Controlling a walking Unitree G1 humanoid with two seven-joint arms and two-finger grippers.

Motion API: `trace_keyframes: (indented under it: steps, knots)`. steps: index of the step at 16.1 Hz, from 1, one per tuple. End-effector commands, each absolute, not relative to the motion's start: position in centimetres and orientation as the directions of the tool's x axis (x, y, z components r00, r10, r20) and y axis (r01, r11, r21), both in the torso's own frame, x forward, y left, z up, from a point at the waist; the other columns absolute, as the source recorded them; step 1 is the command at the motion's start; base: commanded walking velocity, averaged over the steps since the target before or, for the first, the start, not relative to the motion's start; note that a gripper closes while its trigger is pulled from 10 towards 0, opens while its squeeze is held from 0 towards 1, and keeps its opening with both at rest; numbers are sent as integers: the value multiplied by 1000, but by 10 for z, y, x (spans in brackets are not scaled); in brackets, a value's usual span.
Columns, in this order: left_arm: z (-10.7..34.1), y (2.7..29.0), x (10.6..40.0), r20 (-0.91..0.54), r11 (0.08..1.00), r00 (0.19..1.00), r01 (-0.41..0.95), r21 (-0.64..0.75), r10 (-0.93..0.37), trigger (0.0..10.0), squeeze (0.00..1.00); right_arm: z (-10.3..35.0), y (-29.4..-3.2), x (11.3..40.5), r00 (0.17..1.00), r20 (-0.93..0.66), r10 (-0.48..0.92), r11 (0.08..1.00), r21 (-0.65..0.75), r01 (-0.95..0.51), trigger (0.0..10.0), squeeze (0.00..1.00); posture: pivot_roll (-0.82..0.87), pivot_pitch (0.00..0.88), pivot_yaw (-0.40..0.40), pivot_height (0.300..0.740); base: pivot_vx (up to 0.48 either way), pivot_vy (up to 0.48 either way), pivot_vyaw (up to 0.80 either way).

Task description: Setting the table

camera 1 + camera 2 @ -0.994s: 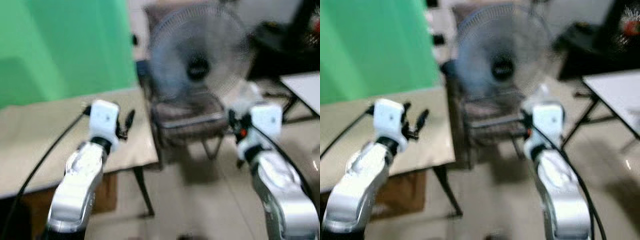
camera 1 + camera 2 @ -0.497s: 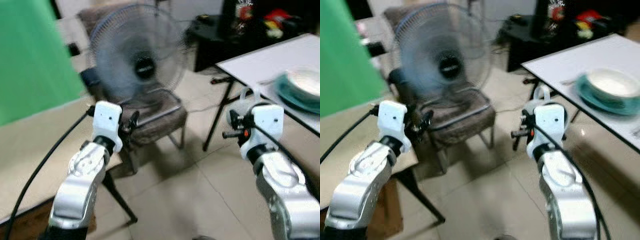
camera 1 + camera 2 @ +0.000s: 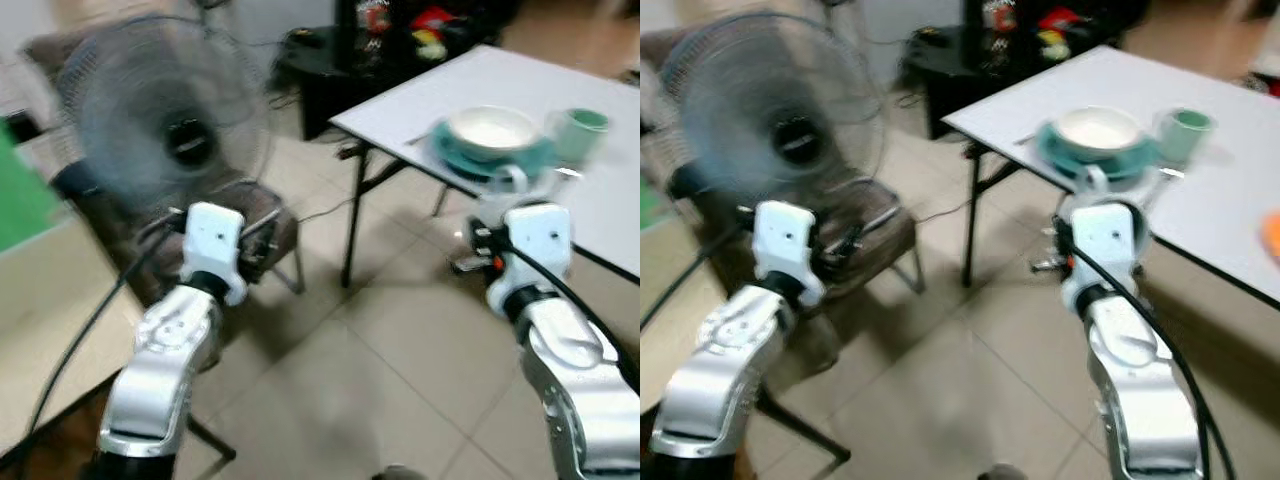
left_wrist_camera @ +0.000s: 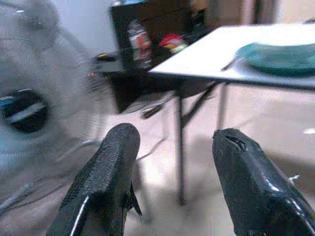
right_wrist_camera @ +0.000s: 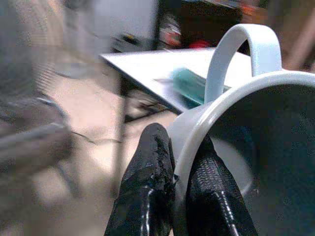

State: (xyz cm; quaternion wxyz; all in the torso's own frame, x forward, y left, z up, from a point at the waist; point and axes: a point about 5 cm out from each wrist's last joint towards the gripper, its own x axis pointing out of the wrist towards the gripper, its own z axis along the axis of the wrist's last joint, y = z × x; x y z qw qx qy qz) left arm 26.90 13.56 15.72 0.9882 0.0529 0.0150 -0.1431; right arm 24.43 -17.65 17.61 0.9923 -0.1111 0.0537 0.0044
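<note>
A white table [image 3: 505, 75] stands at the right with a teal plate [image 3: 525, 160], a white bowl [image 3: 492, 128] on it and a green cup [image 3: 582, 128] beside them. My right gripper [image 5: 182, 142] is shut on the rim of a pale mug [image 5: 246, 123], one finger inside and one outside. The mug's handle [image 3: 505, 178] rises above the wrist, held in front of the table's near edge. Over the floor beside a chair, my left gripper [image 4: 174, 142] is open, with nothing between its fingers [image 4: 110, 167].
A standing fan [image 3: 165, 115] and a brown chair [image 3: 235, 215] are at the left front. A beige table [image 3: 45, 310] edge lies at far left. A dark cabinet [image 3: 400, 40] with coloured items stands behind the white table. Tiled floor [image 3: 380, 360] lies between.
The camera has swung to the right: the green wall has almost left the picture and the white table with its dishes has come in. Both arms keep the same pose.
</note>
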Motion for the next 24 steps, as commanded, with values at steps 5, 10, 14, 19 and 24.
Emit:
trace_keyframes:
  steps: [5,10,14,19,24]
  knots:
    - [157,132,270,-49,939,947,320,122,-317,10000,0,176,-176,240,991,-136,3,966,-257,-38,10000,0,-34,0,65,740,0,0,-788]
    - [159,136,272,-40,947,953,302,108,-299,10000,0,164,-180,233,968,-248,-28,953,-300,-49,10000,0,-48,0,84,740,0,0,-788]
    - [156,132,270,-38,940,942,334,68,-332,10000,0,167,-190,233,964,-256,-69,941,-337,-22,10000,0,-71,0,85,740,0,0,-788]
    - [146,128,269,-75,929,932,359,90,-354,10000,0,170,-190,231,964,-256,-65,937,-349,-30,10000,0,-79,0,69,740,159,0,-630]
    - [147,128,269,-74,916,923,383,116,-377,10000,0,168,-193,234,960,-268,-84,937,-348,-16,10000,0,-69,0,71,740,316,0,0]
